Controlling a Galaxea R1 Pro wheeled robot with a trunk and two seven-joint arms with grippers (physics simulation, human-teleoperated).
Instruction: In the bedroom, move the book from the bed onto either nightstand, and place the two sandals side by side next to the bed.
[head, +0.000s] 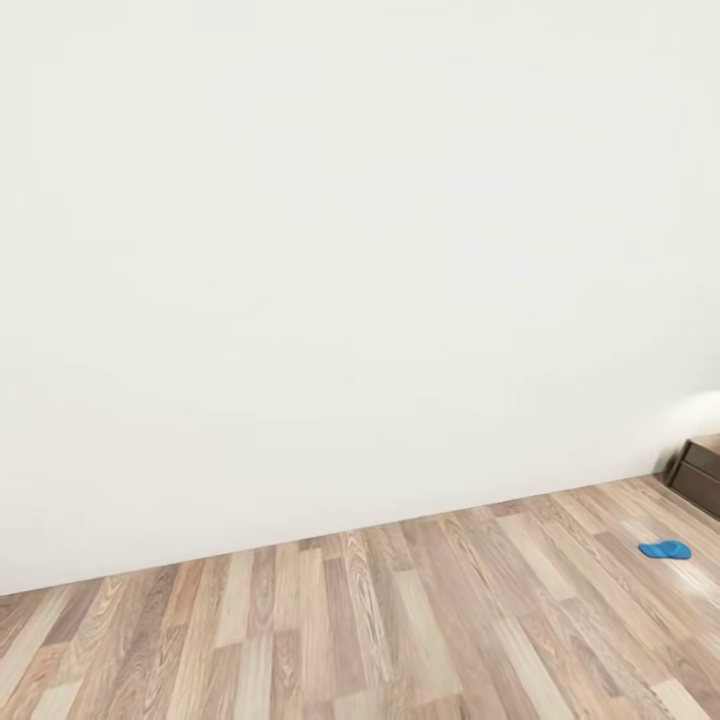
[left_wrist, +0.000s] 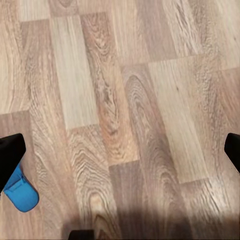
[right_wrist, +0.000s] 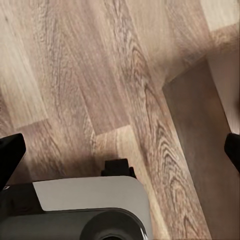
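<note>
A: What does the head view show?

B: Mostly a plain white wall (head: 340, 250) above a light wood-plank floor (head: 350, 630). Far to the right, one bright blue sandal (head: 665, 549) lies flat on the floor, its long axis running roughly across the picture. Just beyond it, at the right edge, is the corner of a dark brown nightstand (head: 700, 472).

A: And the hands?

B: The left gripper (left_wrist: 120, 155) points down at bare planks, its two dark fingertips spread wide at the picture's edges with nothing between them. A blue sandal (left_wrist: 21, 192) lies beside one fingertip, partly hidden by it. The right gripper (right_wrist: 120, 150) is equally spread and empty, over floor and part of the robot's grey base (right_wrist: 85, 210).

A: Which arm is nearer a sandal?

B: Judging by the wrist views, the left one; I cannot tell whether it is the same sandal
</note>
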